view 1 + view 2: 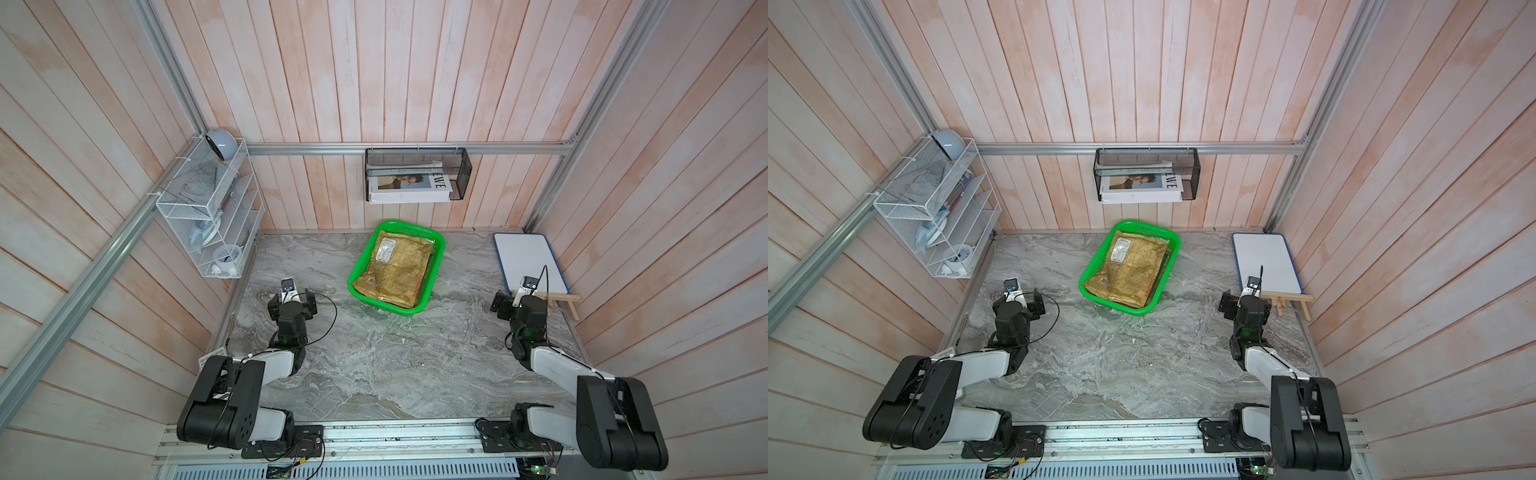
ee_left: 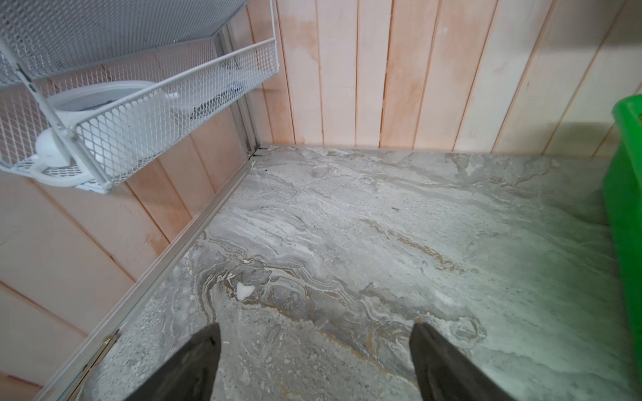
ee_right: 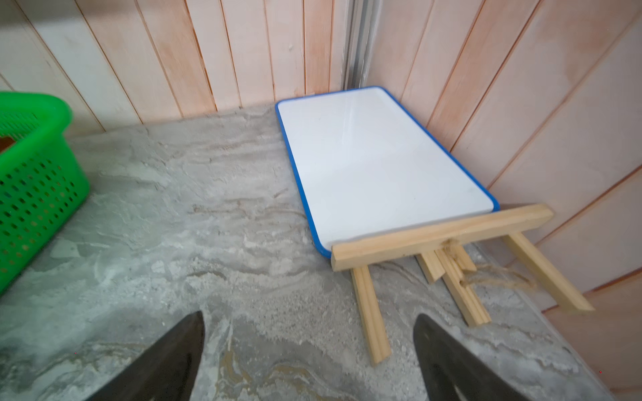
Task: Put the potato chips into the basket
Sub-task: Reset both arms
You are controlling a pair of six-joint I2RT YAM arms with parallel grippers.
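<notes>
The green basket (image 1: pixel 362 261) (image 1: pixel 1096 259) stands at the back middle of the marble table in both top views. A yellow-tan bag of potato chips (image 1: pixel 399 270) (image 1: pixel 1129 270) lies flat on top inside it; whatever is underneath is hidden. My left gripper (image 1: pixel 293 297) (image 2: pixel 314 328) hovers open over bare table to the left of the basket, whose wall (image 2: pixel 625 208) shows at the edge of the left wrist view. To the right of the basket (image 3: pixel 34 180), my right gripper (image 1: pixel 513 299) (image 3: pixel 309 317) is open and holds nothing.
A blue-edged whiteboard (image 1: pixel 530 262) (image 3: pixel 375 166) lies in the back right corner with a small wooden easel (image 1: pixel 557 299) (image 3: pixel 441 232) at its near end, close to my right gripper. A white wire rack (image 1: pixel 212 216) hangs on the left wall, a black mesh basket (image 1: pixel 415 174) on the back wall.
</notes>
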